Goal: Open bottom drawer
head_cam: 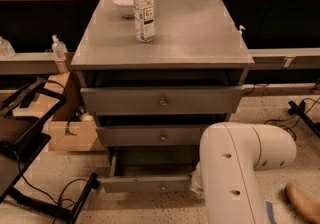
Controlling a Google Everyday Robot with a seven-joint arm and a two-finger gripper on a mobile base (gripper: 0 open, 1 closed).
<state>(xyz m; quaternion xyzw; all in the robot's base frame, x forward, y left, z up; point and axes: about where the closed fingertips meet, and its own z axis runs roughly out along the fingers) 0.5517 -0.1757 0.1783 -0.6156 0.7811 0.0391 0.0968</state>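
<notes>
The grey cabinet [162,38] has three drawers. The bottom drawer [135,184] stands pulled out well past the two above it, and its dark inside shows behind the flat grey front. Its small brass knob [162,186] sits at the centre of that front. My white arm [235,168] fills the lower right. My gripper [195,184] is at the right end of the bottom drawer's front, mostly hidden behind the arm. The middle drawer [150,135] and the top drawer [160,100] each stick out a little.
A clear water bottle [144,10] and a white bowl [124,3] stand on the cabinet top. A black folding frame [25,138] and cables lie on the floor at left, beside a cardboard box [70,135]. A shoe [302,203] is at the lower right.
</notes>
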